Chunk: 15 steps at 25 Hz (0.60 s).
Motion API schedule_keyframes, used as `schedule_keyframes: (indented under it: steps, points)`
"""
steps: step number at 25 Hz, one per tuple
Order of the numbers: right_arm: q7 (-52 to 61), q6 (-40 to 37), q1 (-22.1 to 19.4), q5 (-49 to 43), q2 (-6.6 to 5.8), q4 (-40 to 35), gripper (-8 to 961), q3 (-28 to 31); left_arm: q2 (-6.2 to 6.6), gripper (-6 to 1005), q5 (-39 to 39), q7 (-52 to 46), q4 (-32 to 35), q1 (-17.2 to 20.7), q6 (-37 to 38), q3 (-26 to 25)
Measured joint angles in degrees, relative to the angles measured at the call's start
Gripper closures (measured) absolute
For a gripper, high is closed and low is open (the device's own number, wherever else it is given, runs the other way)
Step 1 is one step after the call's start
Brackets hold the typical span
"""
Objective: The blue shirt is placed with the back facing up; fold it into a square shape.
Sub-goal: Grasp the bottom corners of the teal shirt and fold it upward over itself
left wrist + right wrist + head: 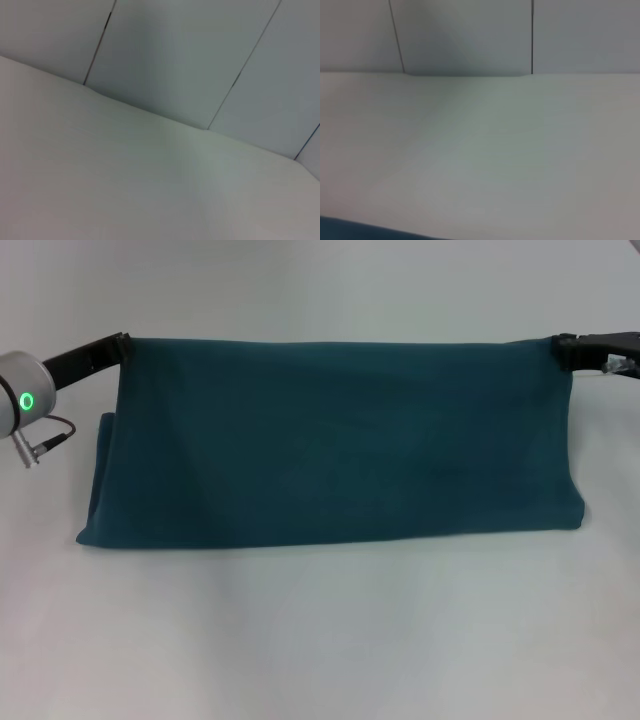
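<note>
The blue shirt (335, 445) is a wide dark teal band across the head view, its plain side showing. Its top edge runs taut and straight between my two grippers, while its lower edge rests on the white table (320, 640). My left gripper (122, 343) is shut on the top left corner. At the top right corner, my right gripper (560, 348) is shut on the fabric too. A thin strip of the blue shirt (350, 232) shows in the right wrist view. The left wrist view shows no shirt.
White table surface surrounds the shirt on all sides. Both wrist views look across the table (125, 175) to a grey panelled wall (470, 35) behind it.
</note>
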Motion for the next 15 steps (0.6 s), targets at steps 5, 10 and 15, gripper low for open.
schedule_keyframes:
  steps: [5, 10, 15]
  points:
    - [-0.6, 2.1, 0.4, 0.0, 0.25, 0.7, 915, -1.2, -0.03, 1000, -0.2, 0.4, -0.7, -0.3, -0.8, 0.0]
    - [-0.7, 2.2, 0.5, 0.0, 0.25, 0.8, 914, -1.2, -0.05, 1000, -0.2, 0.4, -1.1, -0.7, -1.4, 0.2]
    - [-0.7, 4.1, 0.8, 0.0, 0.40, 1.7, 915, -1.4, -0.53, 1000, -0.4, 0.4, -1.1, -0.7, -2.1, 0.9]
